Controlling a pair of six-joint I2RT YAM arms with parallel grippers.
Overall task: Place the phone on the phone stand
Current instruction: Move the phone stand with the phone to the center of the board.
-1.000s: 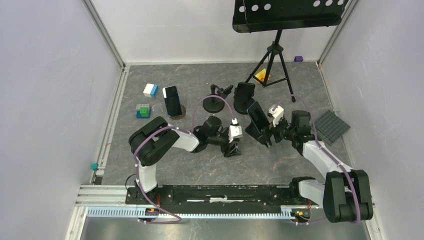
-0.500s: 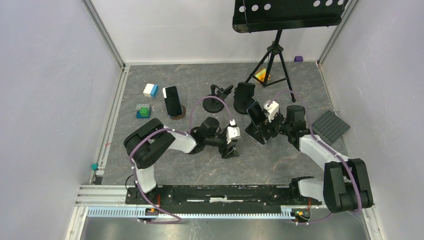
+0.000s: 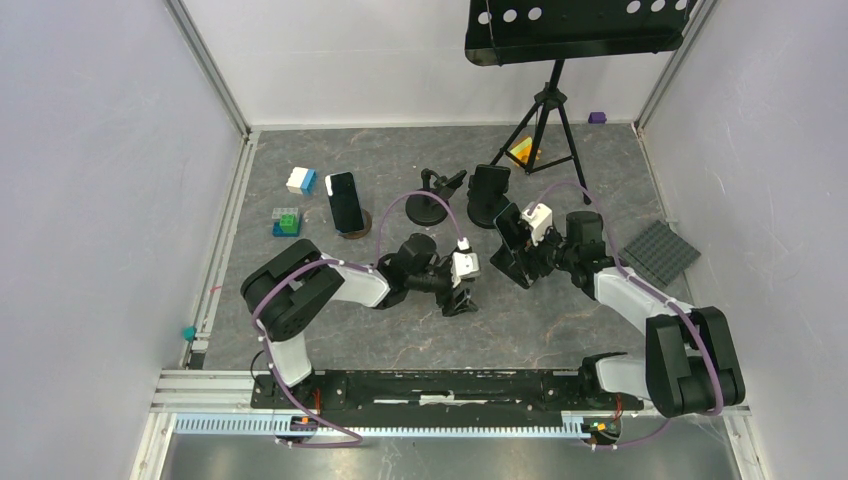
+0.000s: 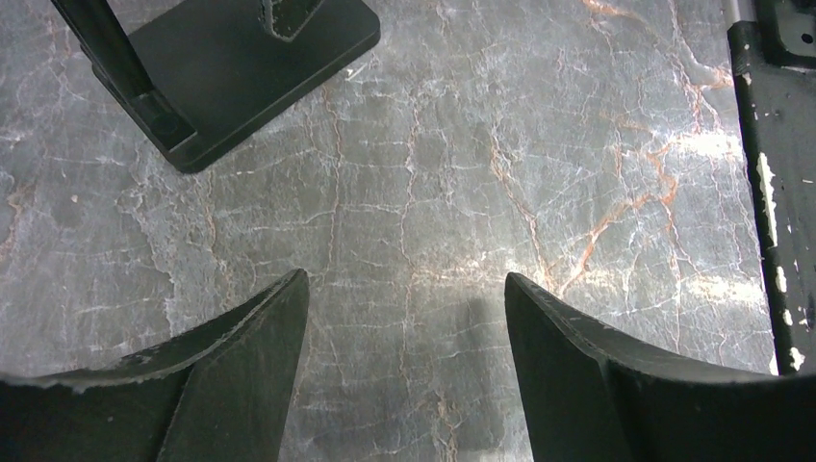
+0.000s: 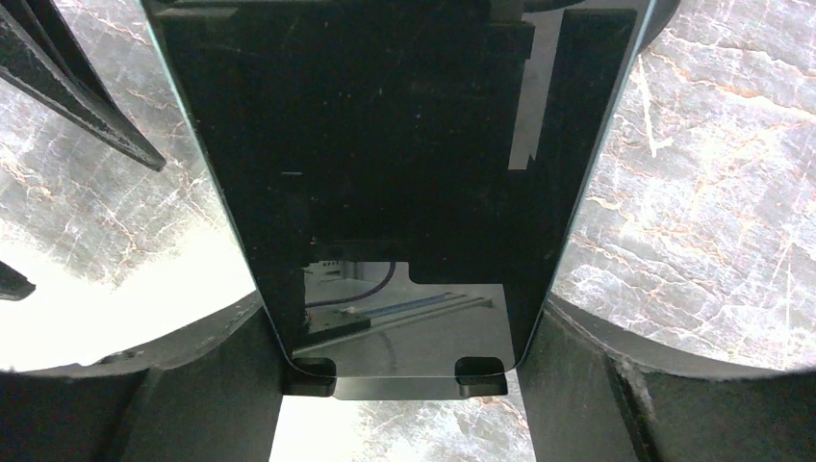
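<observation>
A black phone (image 3: pixel 508 228) leans on a black phone stand (image 3: pixel 503 264) right of the table's centre. In the right wrist view the phone (image 5: pixel 395 173) fills the frame, with its bottom edge resting on the stand's two-tabbed lip (image 5: pixel 395 387). My right gripper (image 3: pixel 524 250) (image 5: pixel 404 313) has closed on the phone, and its fingers (image 5: pixel 192 385) press against both lower side edges. My left gripper (image 3: pixel 462 298) (image 4: pixel 404 284) hangs open just above bare marble floor, holding nothing. The stand's base (image 4: pixel 250 67) lies ahead of it, to the left.
A second phone (image 3: pixel 344 200) stands on a round base at the left. Two more black stands (image 3: pixel 430 205) (image 3: pixel 488 193) sit behind centre. A tripod (image 3: pixel 545 110) is at the back. A grey studded plate (image 3: pixel 660 252) lies right, and coloured blocks (image 3: pixel 287 221) (image 3: pixel 300 180) lie left.
My right gripper has moved up and left to the phone, and its jaws have narrowed onto the phone's sides. The left gripper has drifted slightly left.
</observation>
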